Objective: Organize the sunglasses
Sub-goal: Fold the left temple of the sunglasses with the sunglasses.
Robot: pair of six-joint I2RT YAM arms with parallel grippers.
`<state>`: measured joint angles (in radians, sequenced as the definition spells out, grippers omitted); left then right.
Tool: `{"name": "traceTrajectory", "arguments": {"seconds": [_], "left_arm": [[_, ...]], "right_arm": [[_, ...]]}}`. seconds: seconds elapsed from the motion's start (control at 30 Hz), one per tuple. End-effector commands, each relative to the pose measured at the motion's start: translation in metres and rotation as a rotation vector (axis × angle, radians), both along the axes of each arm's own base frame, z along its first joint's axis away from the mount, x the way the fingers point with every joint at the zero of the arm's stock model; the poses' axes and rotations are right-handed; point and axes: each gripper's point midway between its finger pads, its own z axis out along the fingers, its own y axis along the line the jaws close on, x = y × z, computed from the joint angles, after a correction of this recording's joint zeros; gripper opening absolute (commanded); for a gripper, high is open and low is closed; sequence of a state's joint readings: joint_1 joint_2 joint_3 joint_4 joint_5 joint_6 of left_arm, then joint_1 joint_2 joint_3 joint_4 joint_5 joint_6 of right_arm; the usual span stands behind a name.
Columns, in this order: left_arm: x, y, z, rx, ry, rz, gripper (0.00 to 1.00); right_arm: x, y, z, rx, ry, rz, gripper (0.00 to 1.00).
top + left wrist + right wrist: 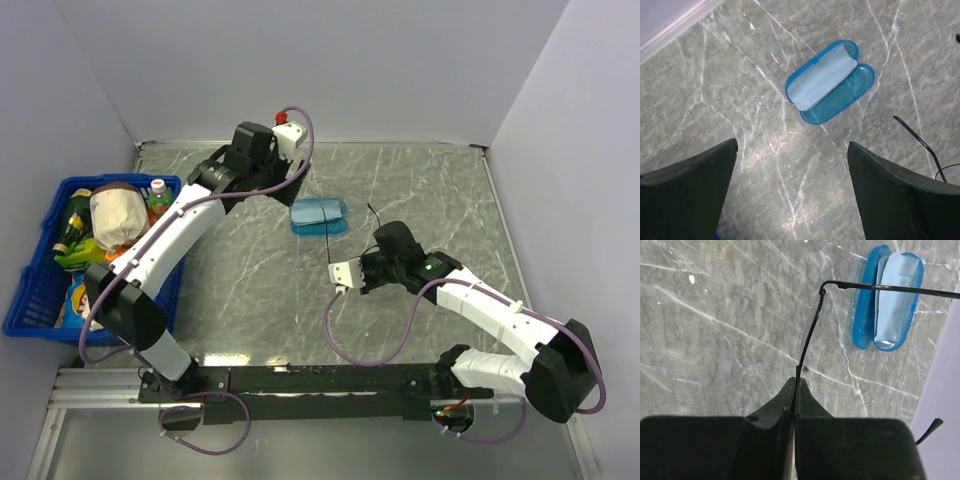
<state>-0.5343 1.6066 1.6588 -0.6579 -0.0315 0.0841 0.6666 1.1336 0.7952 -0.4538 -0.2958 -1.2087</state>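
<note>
My right gripper (796, 380) is shut on the sunglasses (810, 335), a thin black wire frame that rises from the fingertips. One slim arm runs across above the blue case (865, 305). The case lies open on the table (319, 216) with a light-blue cloth (822, 77) in one half. In the top view the right gripper (368, 272) is right of and nearer than the case, and a sunglasses arm (327, 240) crosses the case. My left gripper (792, 144) hovers open and empty near the case (840, 97). A sunglasses arm (915, 135) shows at the right of that view.
A blue basket (30, 290) holding bottles and packets stands at the left edge, beside the left arm. White walls close the table at the back and on both sides. The left gripper (250, 150) is up near the back wall.
</note>
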Motion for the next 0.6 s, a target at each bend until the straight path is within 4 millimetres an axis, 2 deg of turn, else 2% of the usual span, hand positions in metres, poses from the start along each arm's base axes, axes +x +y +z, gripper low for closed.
{"name": "traceTrajectory", "arguments": {"seconds": [0.0, 0.03, 0.1, 0.37, 0.5, 0.57], "left_arm": [[0.0, -0.02, -0.005, -0.058, 0.021, -0.065, 0.96], [-0.002, -0.021, -0.01, -0.068, 0.023, -0.071, 0.96], [-0.005, -0.025, 0.004, -0.109, -0.023, -0.096, 0.96], [-0.009, -0.021, 0.013, -0.087, -0.103, -0.138, 0.96], [-0.015, -0.029, 0.01, -0.09, -0.063, -0.182, 0.96], [-0.016, -0.032, 0.001, -0.066, -0.034, -0.2, 0.97]], "right_arm": [[0.006, 0.001, 0.013, 0.05, -0.041, -0.012, 0.0], [0.006, 0.0, 0.013, 0.052, -0.039, -0.012, 0.0], [0.005, 0.0, 0.015, 0.059, -0.042, -0.011, 0.0], [0.004, 0.002, 0.027, 0.107, -0.09, -0.002, 0.0], [0.006, 0.001, 0.025, 0.099, -0.087, -0.008, 0.0], [0.007, 0.002, 0.026, 0.101, -0.081, -0.014, 0.0]]}}
